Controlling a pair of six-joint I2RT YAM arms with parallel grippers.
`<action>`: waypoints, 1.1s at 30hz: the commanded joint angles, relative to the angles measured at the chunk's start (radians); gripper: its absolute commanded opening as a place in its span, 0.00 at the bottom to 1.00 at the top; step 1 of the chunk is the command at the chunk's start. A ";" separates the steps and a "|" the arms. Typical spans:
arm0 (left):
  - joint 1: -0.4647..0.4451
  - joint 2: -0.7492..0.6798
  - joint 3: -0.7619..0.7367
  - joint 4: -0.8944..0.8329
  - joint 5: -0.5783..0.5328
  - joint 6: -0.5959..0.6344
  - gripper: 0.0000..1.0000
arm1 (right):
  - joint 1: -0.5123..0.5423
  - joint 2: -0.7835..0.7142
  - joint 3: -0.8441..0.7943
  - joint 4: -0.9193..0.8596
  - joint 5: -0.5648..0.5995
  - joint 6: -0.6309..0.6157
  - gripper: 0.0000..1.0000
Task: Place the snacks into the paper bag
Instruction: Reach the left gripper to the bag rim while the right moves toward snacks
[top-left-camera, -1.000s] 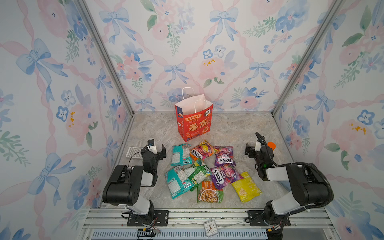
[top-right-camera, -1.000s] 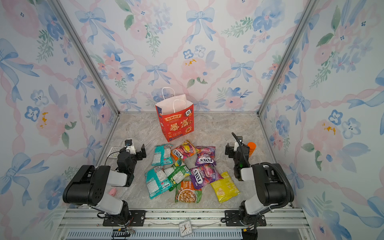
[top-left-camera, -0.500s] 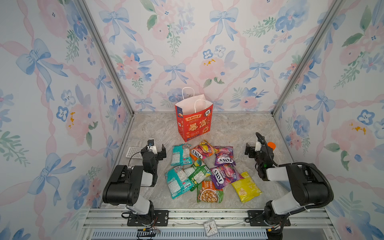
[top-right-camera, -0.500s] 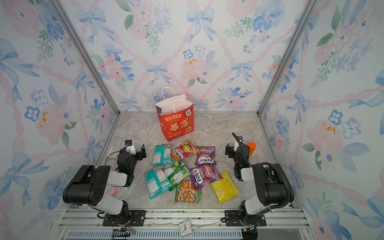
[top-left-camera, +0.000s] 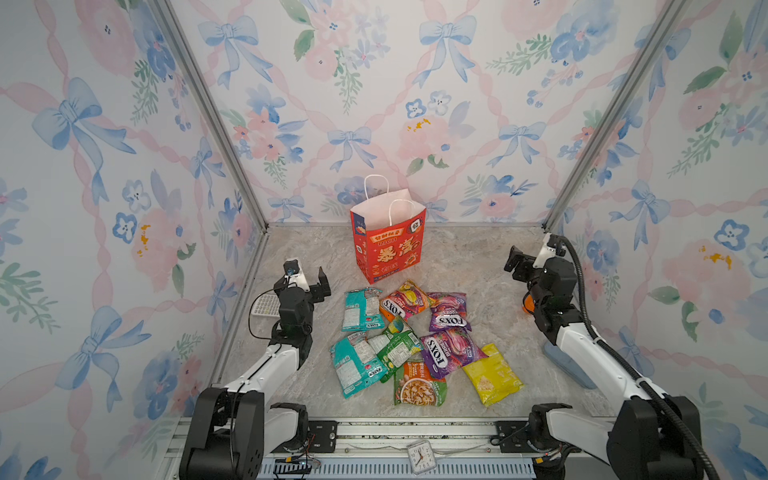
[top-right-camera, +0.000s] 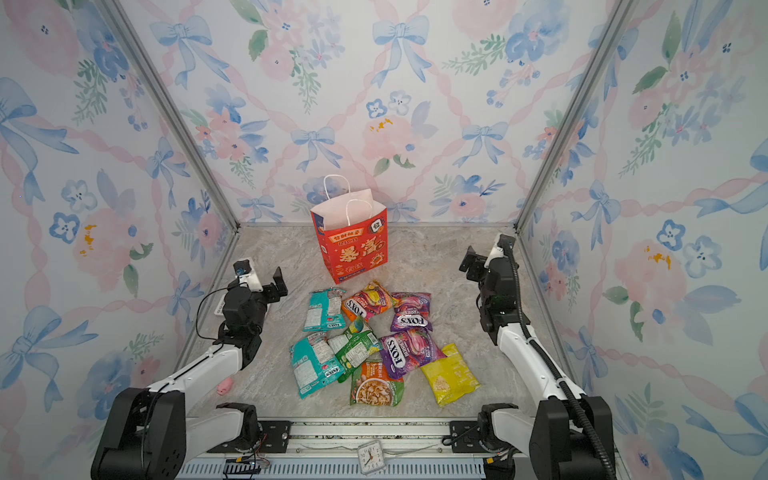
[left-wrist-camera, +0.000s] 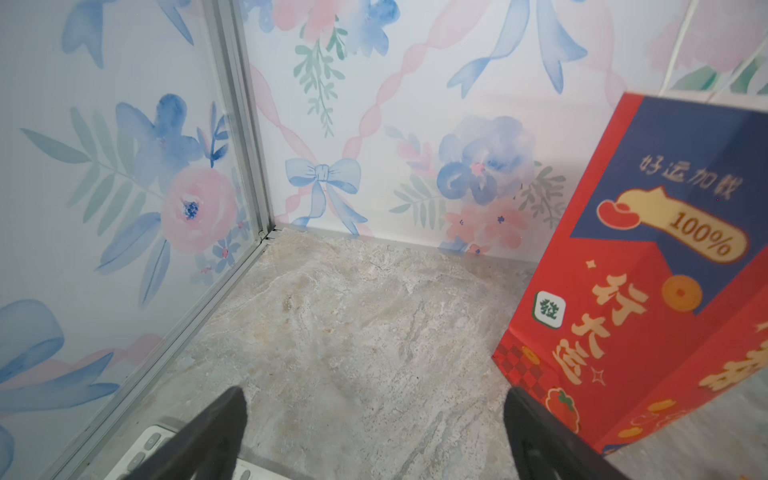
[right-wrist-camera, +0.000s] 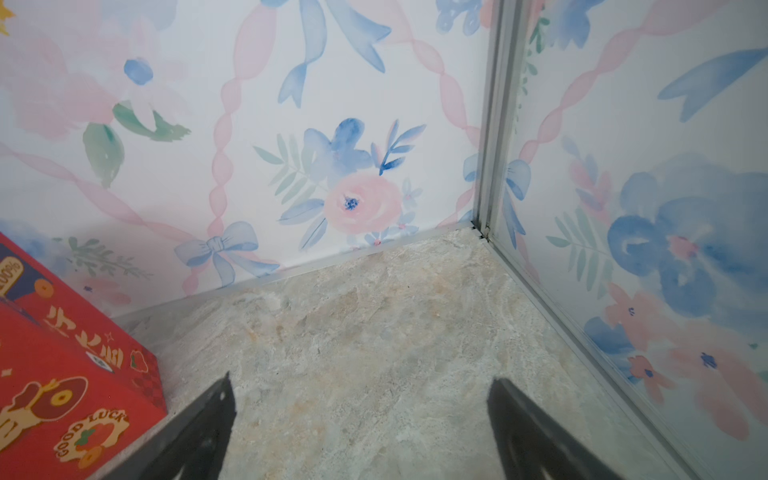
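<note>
Fingers (left-wrist-camera: 216, 432) apart, left gripper (left-wrist-camera: 374, 392), right gripper (right-wrist-camera: 361, 378)

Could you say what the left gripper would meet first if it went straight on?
Probably the back wall, above the marble tabletop; the paper bag stands just aside. Depth is unclear.

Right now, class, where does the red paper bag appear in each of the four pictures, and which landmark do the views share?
Top view: the paper bag stands upright at centre, near the back wall.
Top view: the bag stands slightly left of centre.
Left wrist view: the bag is cut off at the frame's edge.
Right wrist view: only a bottom corner of the bag shows.
Shared landmark: the flowered back wall meeting the stone-patterned tabletop.
</note>
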 joint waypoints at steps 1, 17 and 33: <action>0.013 -0.021 0.065 -0.152 0.048 -0.081 0.98 | -0.062 0.057 0.017 -0.182 -0.132 0.142 0.97; 0.050 0.305 0.891 -0.884 0.547 0.026 0.82 | 0.123 0.172 0.303 -0.625 -0.051 0.062 0.97; 0.053 0.634 1.331 -1.042 0.756 0.010 0.55 | 0.223 0.265 0.425 -0.741 -0.075 -0.003 0.96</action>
